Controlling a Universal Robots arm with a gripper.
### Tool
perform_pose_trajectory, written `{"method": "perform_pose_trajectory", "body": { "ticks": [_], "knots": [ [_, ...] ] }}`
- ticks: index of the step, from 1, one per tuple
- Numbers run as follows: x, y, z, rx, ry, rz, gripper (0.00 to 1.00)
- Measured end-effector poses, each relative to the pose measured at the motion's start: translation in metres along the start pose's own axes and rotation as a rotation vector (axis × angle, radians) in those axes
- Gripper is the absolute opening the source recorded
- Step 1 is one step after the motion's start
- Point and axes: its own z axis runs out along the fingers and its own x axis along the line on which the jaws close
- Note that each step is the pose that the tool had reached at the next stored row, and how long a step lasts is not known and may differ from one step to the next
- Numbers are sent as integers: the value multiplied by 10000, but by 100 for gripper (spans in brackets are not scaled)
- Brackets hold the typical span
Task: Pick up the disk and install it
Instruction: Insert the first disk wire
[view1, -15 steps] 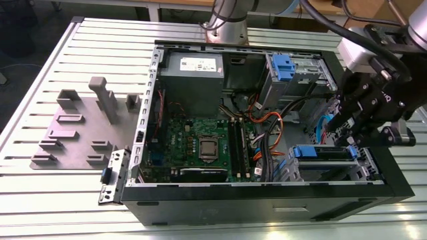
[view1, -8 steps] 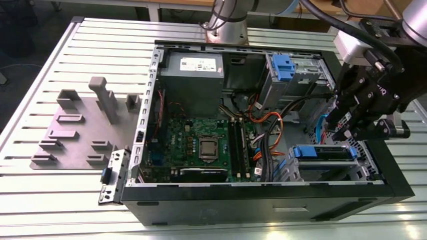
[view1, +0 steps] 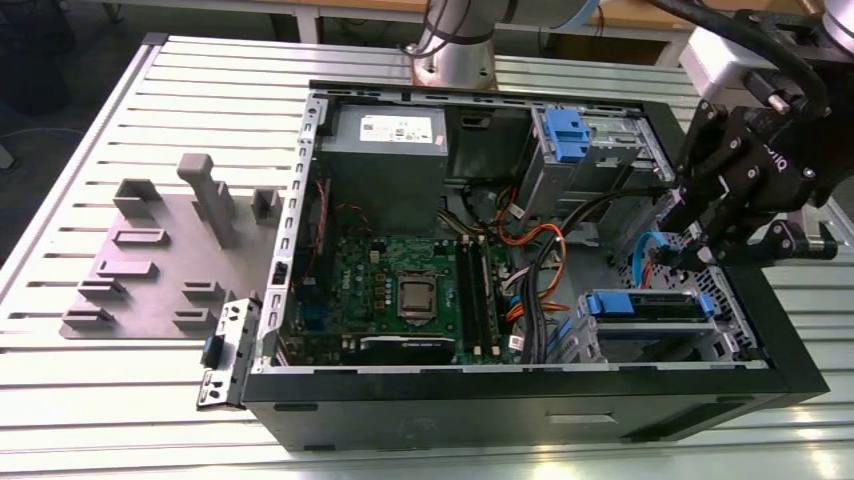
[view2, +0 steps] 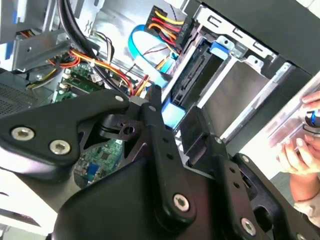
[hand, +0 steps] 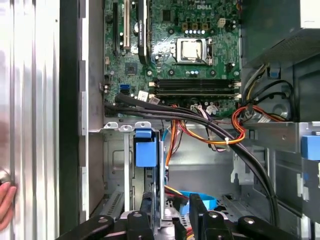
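Slatted aluminium forms the surface (view1: 160, 90). An open computer case (view1: 534, 410) lies on its side toward the surface edge at the exterior view's right. A grey fixture plate (view1: 147, 270) sits toward the opposite edge.

**Disk location.** The disk (view1: 647, 304) stands on edge in the lower drive bay (view1: 654, 345), in the case corner closest to that right-hand edge, with its blue rail uppermost. It appears seated or nearly so, but how deep it sits cannot be confirmed.

**Orientation.** The long axis runs parallel to the surface edge nearest the exterior camera. One end points toward the motherboard (view1: 400, 290), the other toward the case wall beneath the claw (view1: 703, 262).

**Claw state.** The claw hovers just above the wall-side end of the disk. In the first wrist view its fingers (hand: 197, 212) stand apart with wiring visible in the gap — released, gripping nothing.

**Hazards.**
1. Snagging: the blue flat cable (view1: 649, 250) hangs just beside the claw, and the orange power leads (hand: 215, 143) pass near the bay. Either could catch and strain a connector.
2. Jamming: pressure on one end alone could tilt the disk in its guides.
3. Contact: a person's hand (view2: 295, 152) rests beside the case — close to the arm's working zone.
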Motion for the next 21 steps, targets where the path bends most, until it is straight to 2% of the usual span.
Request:
{"method": "perform_pose_trajectory", "body": {
  "ticks": [5,17,21],
  "knots": [
    [-9,-41,19,0,0,14,42],
    [-33,-74,230,2,0,60,42],
    [-34,-74,232,2,3,59,42]
  ]
}}
